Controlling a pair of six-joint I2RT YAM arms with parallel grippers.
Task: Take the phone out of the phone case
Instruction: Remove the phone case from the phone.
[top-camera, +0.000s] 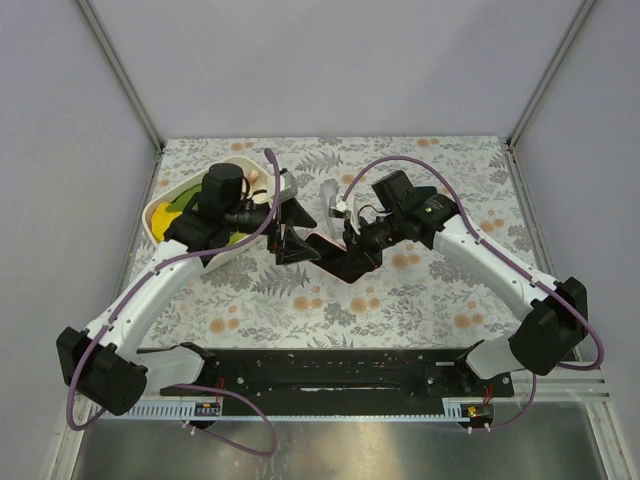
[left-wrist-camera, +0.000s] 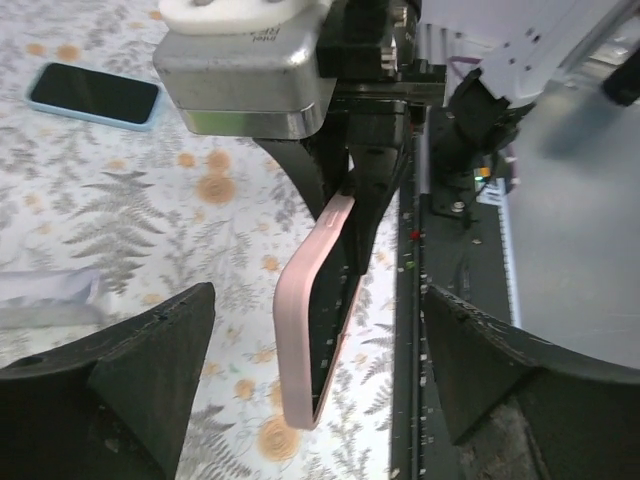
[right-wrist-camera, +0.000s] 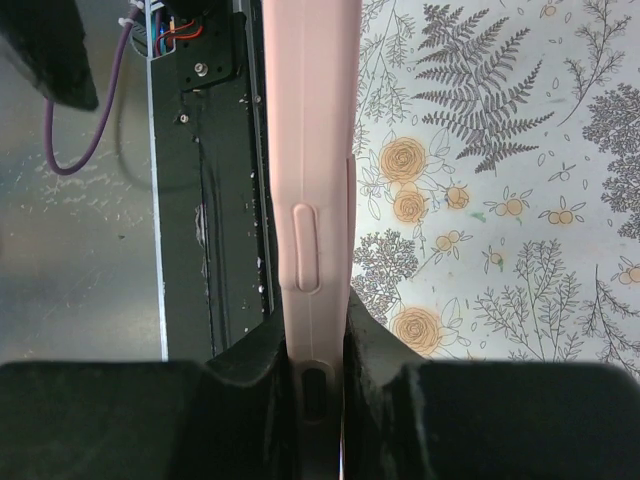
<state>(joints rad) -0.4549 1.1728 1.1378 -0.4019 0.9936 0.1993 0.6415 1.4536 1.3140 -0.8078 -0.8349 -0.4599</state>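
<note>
One pink phone case (right-wrist-camera: 305, 150) sits clamped between the jaws of the right gripper (right-wrist-camera: 315, 345). One phone (left-wrist-camera: 95, 95) lies beyond the jaws of the left gripper (left-wrist-camera: 315, 330). One white bowl (top-camera: 152, 215), two grippers.

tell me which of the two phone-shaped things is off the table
The pink case, held on edge in the right gripper above the table. The blue-edged phone lies flat on the table, screen up, with nothing holding it.

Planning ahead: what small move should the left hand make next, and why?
Probably close the left hand on the free end of the pink case: that hand stands open astride it, while the right hand clamps the other end.
</note>
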